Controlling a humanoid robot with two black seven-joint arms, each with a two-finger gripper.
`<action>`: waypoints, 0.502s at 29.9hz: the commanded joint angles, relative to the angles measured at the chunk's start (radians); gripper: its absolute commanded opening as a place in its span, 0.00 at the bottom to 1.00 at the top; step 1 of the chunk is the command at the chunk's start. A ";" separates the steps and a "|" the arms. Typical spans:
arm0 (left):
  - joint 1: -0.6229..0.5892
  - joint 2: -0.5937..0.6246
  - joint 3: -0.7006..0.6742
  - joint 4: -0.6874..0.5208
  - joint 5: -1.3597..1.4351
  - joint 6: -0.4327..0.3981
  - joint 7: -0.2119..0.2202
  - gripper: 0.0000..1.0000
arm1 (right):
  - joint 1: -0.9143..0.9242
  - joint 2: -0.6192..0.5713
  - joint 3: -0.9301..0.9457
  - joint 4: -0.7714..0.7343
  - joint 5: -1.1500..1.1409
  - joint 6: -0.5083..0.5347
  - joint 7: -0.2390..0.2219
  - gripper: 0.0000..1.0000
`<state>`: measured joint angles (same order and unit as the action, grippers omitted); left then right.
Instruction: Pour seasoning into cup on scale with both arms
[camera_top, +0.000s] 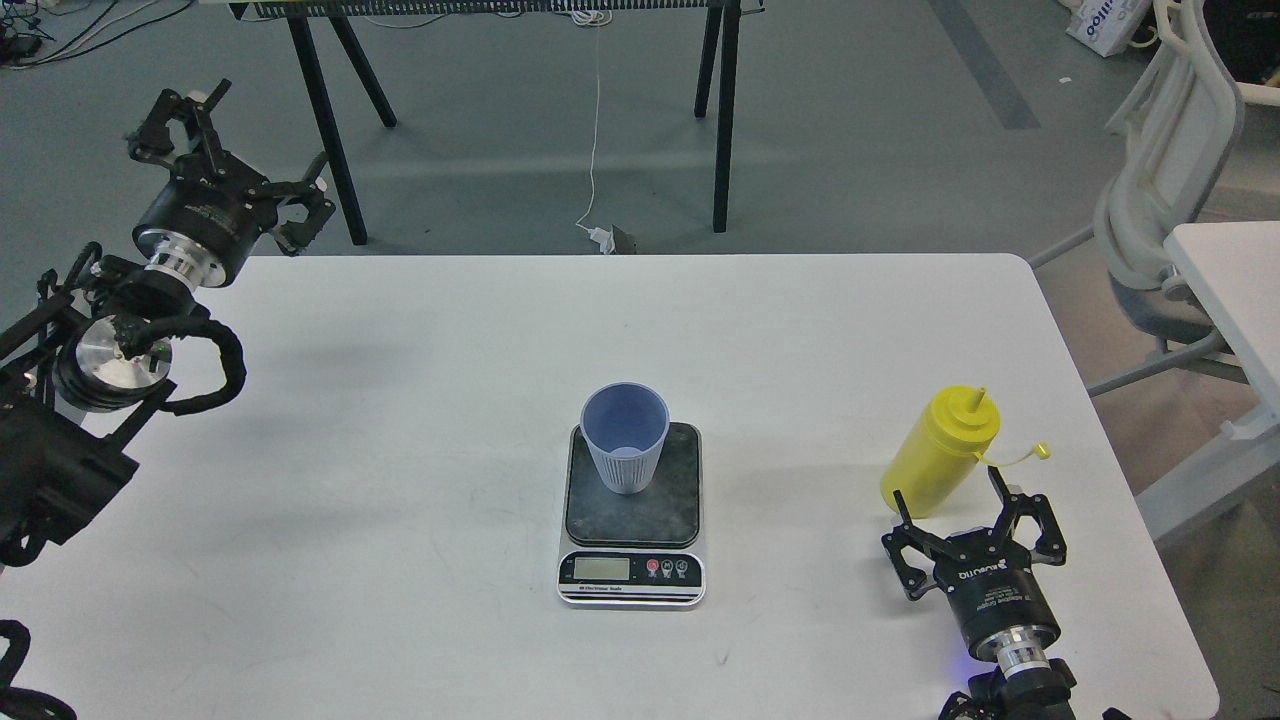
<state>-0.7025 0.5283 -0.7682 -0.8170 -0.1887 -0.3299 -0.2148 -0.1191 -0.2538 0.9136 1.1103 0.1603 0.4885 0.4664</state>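
The pale blue-grey cup (625, 440) stands upright on the dark plate of the scale (680, 500) at the table's middle. The yellow seasoning bottle (940, 450) rests on the table at the right, upright. Its small cap (1043, 451) hangs out to the right on its tether. My right gripper (950, 512) is open just in front of the bottle's base, with its fingers apart from the bottle. My left gripper (245, 150) is open and empty, raised beyond the table's far left corner.
The white table (400, 420) ends close to the right of the bottle. A white chair (1160, 200) and a second white table (1230, 280) stand to the right. Black trestle legs (325, 120) and a white cable (595, 130) are on the floor beyond.
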 joint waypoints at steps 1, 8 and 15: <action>0.000 0.001 0.000 -0.001 0.000 0.000 -0.005 1.00 | -0.077 -0.059 -0.004 0.068 -0.010 0.000 -0.002 0.99; 0.000 0.009 0.000 -0.001 0.000 -0.004 -0.006 1.00 | -0.142 -0.286 0.036 0.137 -0.042 0.000 0.005 0.99; 0.003 0.013 -0.002 0.001 -0.001 -0.003 -0.008 1.00 | -0.056 -0.360 0.200 0.022 -0.053 0.000 0.005 0.99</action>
<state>-0.7021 0.5400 -0.7699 -0.8175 -0.1888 -0.3356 -0.2221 -0.2406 -0.6049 1.0549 1.2082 0.1136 0.4888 0.4710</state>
